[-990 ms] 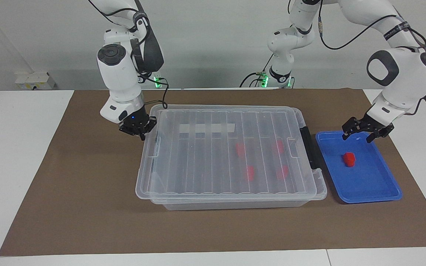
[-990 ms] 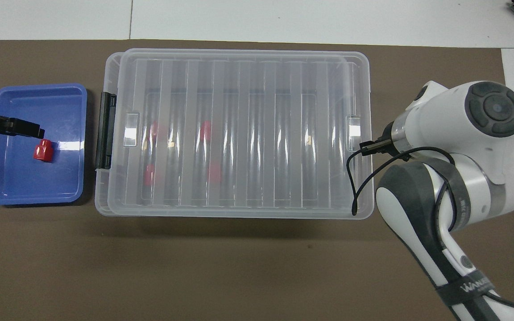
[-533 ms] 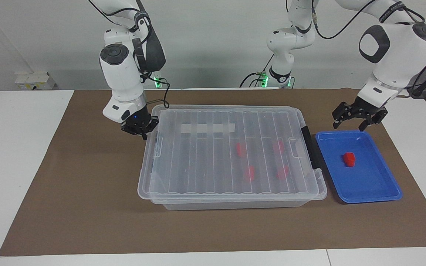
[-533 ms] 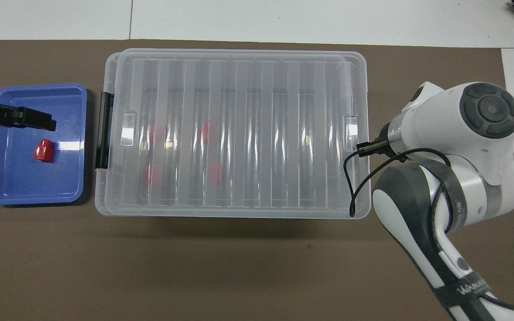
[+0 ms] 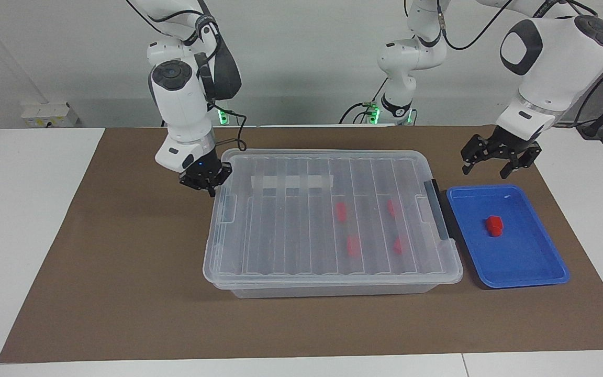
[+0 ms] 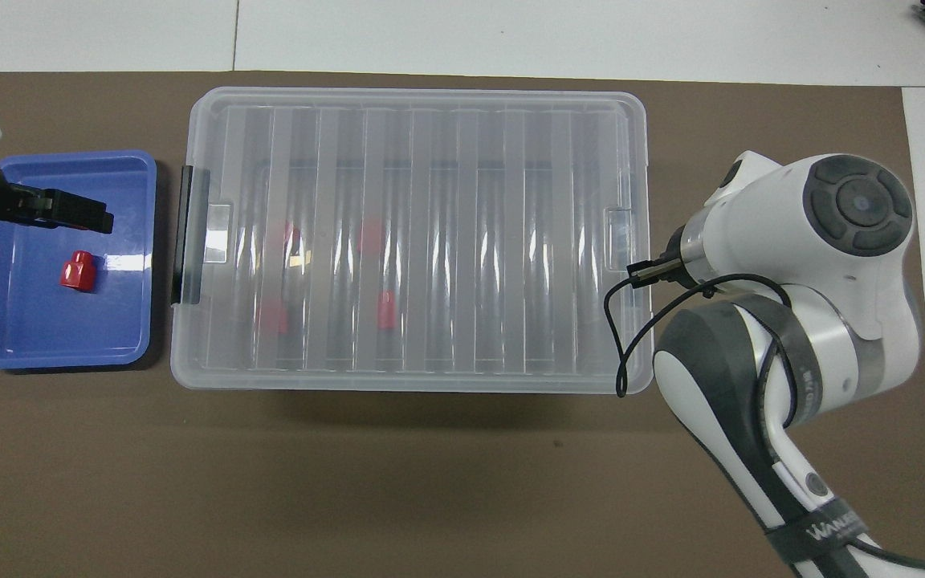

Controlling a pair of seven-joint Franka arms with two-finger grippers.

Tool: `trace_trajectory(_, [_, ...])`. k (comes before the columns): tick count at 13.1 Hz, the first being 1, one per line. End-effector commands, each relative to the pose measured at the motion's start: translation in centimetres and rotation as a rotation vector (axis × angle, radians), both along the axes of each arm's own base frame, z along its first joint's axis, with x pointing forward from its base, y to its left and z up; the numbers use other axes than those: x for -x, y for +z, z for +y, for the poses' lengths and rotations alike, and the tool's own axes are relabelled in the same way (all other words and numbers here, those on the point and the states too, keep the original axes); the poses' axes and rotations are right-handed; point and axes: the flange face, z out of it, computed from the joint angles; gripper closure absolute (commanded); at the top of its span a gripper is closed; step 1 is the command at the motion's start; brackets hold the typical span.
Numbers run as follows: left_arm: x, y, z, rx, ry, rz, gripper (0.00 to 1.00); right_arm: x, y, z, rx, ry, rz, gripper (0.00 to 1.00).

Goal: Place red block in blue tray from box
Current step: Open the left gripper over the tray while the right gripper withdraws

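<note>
One red block (image 5: pixel 494 225) lies in the blue tray (image 5: pixel 521 283) at the left arm's end of the table; both also show in the overhead view, the block (image 6: pixel 78 271) in the tray (image 6: pixel 61 360). My left gripper (image 5: pixel 486 171) is open and empty, raised high over the tray. The box (image 5: pixel 333 287) is a clear bin whose ribbed lid (image 5: pixel 280 225) lies squarely on it. Several red blocks (image 5: pixel 354 245) show through the lid. My right gripper (image 5: pixel 204 180) is at the lid's edge toward the right arm's end.
A black clip handle (image 5: pixel 444 222) sits on the box's end next to the tray. A pale strip (image 5: pixel 291 181) shows in the lid. Brown mat (image 5: pixel 123 272) covers the table. In the overhead view my right gripper shows beside its arm.
The lid has slid toward the left arm's end, with my right gripper moving along at its edge. My left gripper has risen higher above the tray and moved toward the box.
</note>
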Motion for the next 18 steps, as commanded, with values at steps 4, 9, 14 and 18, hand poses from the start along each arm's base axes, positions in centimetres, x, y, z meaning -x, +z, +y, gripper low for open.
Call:
trace_trajectory(4, [6.0, 6.0, -5.0, -0.021, -0.061, 0.056, 0.00, 0.8, 2.3, -2.9, -0.019, -0.066, 0.010, 1.00])
trace_trajectory(9, [7.8, 8.0, -6.1, -0.037, -0.053, 0.012, 0.00, 1.7, 5.4, -9.2, -0.022, -0.285, 0.012, 0.43])
trace_trajectory(14, [7.7, 6.2, -6.5, -0.034, -0.056, -0.007, 0.00, 1.9, 12.0, -10.7, -0.024, -0.412, 0.000, 0.00])
trace_trajectory(18, [7.1, 6.0, -6.6, -0.032, -0.055, -0.025, 0.00, 1.4, 16.2, -12.6, -0.016, -0.436, 0.002, 0.00])
